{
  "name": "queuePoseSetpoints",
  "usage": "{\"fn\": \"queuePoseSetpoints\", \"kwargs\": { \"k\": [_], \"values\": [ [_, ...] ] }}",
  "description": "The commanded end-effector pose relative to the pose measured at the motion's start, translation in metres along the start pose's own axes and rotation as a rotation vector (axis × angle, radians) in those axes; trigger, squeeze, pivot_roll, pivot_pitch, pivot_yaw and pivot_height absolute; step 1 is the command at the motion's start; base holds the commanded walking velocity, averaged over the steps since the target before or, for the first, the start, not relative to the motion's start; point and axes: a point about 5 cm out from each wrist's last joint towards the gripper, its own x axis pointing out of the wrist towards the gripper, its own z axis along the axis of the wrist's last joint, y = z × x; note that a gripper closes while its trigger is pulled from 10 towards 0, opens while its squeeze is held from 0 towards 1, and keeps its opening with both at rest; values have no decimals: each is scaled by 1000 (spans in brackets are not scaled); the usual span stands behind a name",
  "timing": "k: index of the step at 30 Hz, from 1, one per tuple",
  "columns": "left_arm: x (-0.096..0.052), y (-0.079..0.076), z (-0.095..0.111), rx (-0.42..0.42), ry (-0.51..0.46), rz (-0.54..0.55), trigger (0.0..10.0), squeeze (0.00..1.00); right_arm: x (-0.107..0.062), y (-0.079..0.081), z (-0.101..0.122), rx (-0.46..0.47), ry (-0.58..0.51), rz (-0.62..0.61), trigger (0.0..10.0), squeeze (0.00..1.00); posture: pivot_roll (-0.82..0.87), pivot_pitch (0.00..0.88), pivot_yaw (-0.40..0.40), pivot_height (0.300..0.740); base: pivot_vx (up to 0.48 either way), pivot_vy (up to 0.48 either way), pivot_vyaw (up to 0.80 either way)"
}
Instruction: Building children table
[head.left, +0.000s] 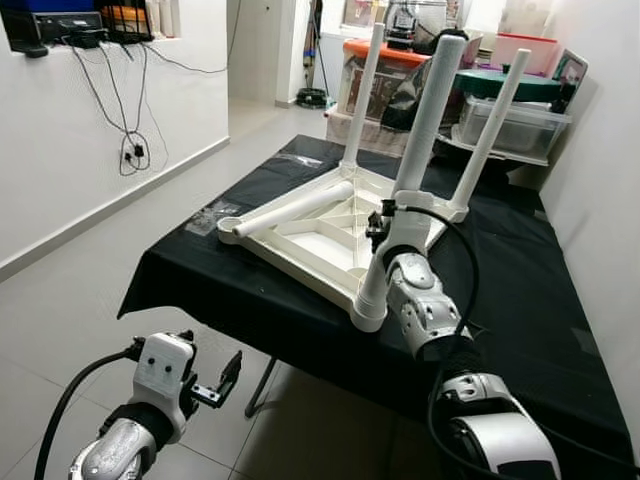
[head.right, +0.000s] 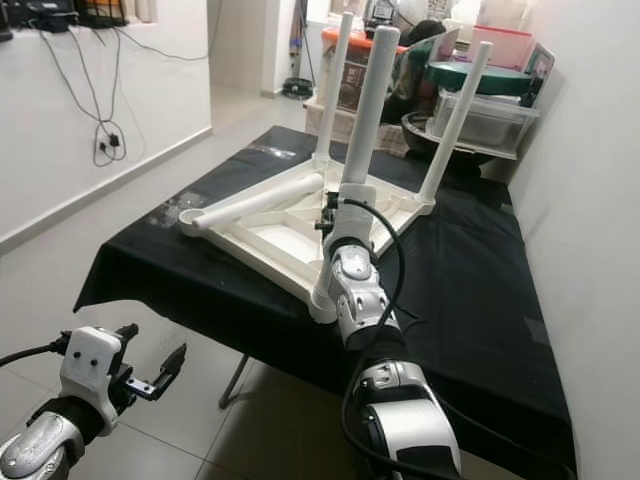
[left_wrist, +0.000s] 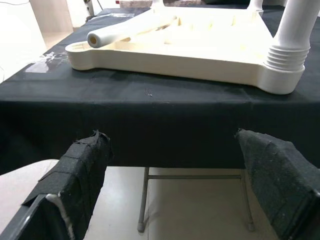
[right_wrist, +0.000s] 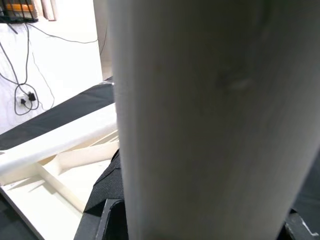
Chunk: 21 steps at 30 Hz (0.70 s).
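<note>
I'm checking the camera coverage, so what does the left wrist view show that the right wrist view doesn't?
Left wrist view alone: the open left gripper, the black cloth's hanging front edge, the folding-table frame beneath, and the threaded base of the near leg. Right wrist view alone: that near leg up close, plus wall cables. Both share the upturned white tabletop and the loose leg lying on it.

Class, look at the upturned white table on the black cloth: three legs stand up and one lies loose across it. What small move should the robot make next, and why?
Probably finish seating the near leg: the right gripper is closed around it at the table frame corner. The loose leg still lies across the frame, its near-left corner socket unfilled, and the left gripper is held open in front of the cloth, free to fetch it afterwards.
</note>
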Motion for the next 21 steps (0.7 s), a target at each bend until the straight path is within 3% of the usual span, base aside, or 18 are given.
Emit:
{"fn": "queuePoseSetpoints", "kwargs": {
  "k": [1, 15, 21],
  "values": [
    [0, -1, 0, -13, -4, -6, 10000, 0, -14, -19, -70, -18, 290, -70, 10000, 0, 63, 0, -102, 740, 266, 0, 0],
    [1, -4, -1, -12, -2, -18, 10000, 0, -14, -19, -70, -14, 288, -65, 10000, 0, 61, 0, -102, 740, 267, 0, 0],
    [1, -5, 0, -14, -5, -29, 10000, 0, -14, -18, -70, -2, 286, -59, 10000, 0, 60, 0, -99, 740, 0, 0, 0]
  ]
}}
